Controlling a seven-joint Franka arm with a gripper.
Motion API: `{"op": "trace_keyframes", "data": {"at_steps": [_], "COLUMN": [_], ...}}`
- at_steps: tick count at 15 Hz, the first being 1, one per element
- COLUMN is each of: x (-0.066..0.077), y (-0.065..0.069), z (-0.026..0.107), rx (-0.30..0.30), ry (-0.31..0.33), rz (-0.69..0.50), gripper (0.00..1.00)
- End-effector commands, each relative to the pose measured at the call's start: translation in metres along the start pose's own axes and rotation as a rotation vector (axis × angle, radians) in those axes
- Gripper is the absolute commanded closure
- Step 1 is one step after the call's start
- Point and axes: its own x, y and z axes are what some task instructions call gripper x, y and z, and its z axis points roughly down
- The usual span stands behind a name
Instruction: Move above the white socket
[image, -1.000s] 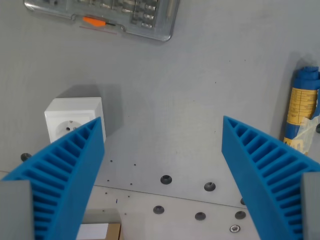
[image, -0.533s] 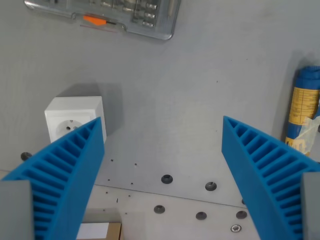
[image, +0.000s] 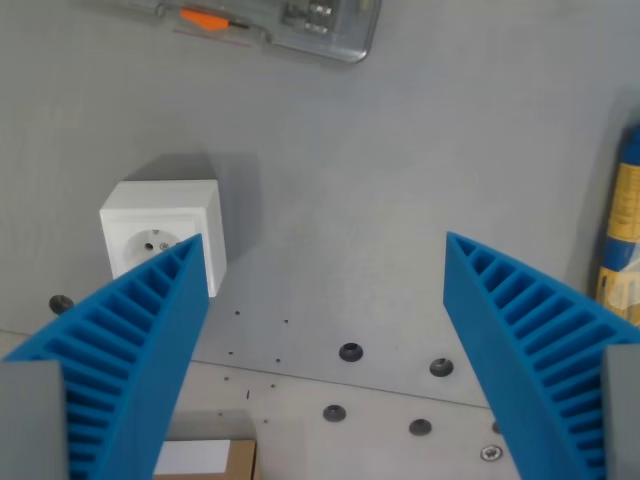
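Observation:
The white socket (image: 160, 225) is a small white box with a round outlet face, standing on the grey table at the wrist view's left. My gripper (image: 325, 255) is open, its two blue ribbed fingers (image: 130, 350) spread wide with nothing between them. The left finger's tip overlaps the socket's lower edge in the picture. The socket lies to the left of the gap between the fingers.
A clear plastic tool case (image: 280, 20) with an orange part lies at the top. A blue and yellow tube (image: 625, 230) is at the right edge. Several screw holes (image: 350, 352) dot the table near a seam. A brown box corner (image: 215, 460) shows at the bottom.
The whole scene has shifted a little to the right and up in the picture, so the camera has moved. The socket sits slightly nearer the centre. The fingers stay open.

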Motion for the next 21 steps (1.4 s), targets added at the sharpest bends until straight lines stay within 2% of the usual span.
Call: {"op": "trace_keyframes", "data": {"at_steps": [1, 21], "x": [-0.010, -0.053], "y": [-0.012, -0.073], "z": [0.014, 0.093], "rx": [-0.032, -0.037], "ry": [0.111, 0.151], "rz": [0.017, 0.016], "gripper": [0.00, 0.00]}}
